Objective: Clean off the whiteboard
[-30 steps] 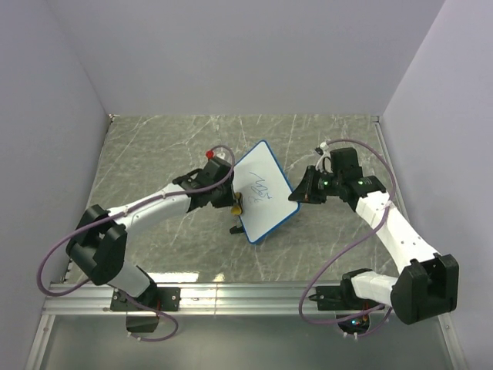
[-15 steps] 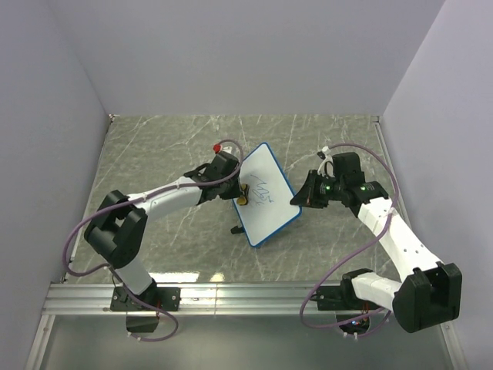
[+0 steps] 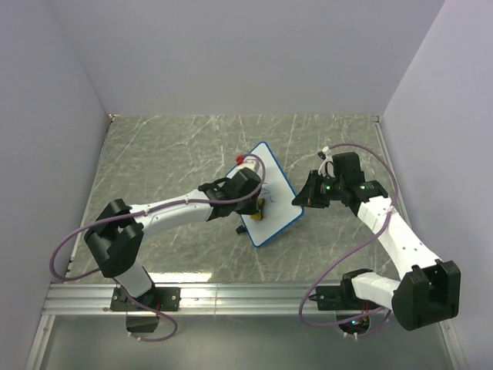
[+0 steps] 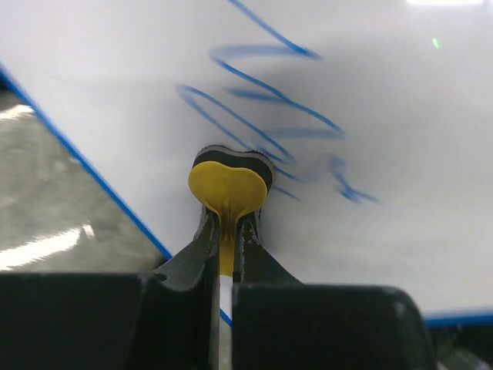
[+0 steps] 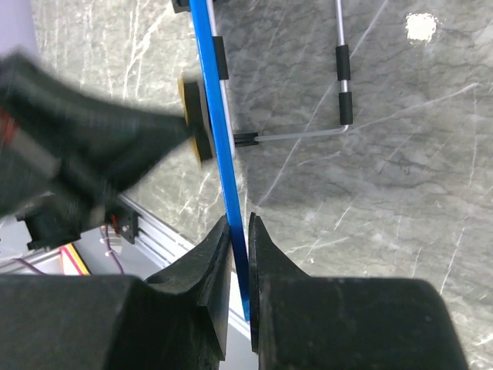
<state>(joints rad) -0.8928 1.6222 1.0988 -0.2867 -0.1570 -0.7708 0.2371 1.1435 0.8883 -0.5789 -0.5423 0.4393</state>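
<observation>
whiteboard (image 4: 115,46) face: smooth glossy white, glare on it. blue rim (image 5: 222,139) looks plastic. eraser (image 4: 228,185) in left tool (image 4: 226,227): matt yellow, soft-looking, black pad layer at its front. left and right tool (image 5: 239,231) fingers: matt black plastic. counter (image 5: 400,169) beyond: grey marble look, slight sheen. wire leg (image 5: 339,23) above the right tool: bare metal, black sleeves.

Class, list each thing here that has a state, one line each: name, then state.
whiteboard, tilted up, blue scribble on it, being wiped
eraser, clamped, pressed against the whiteboard
left gripper, shut on the eraser
right gripper, shut on the whiteboard's edge
</observation>
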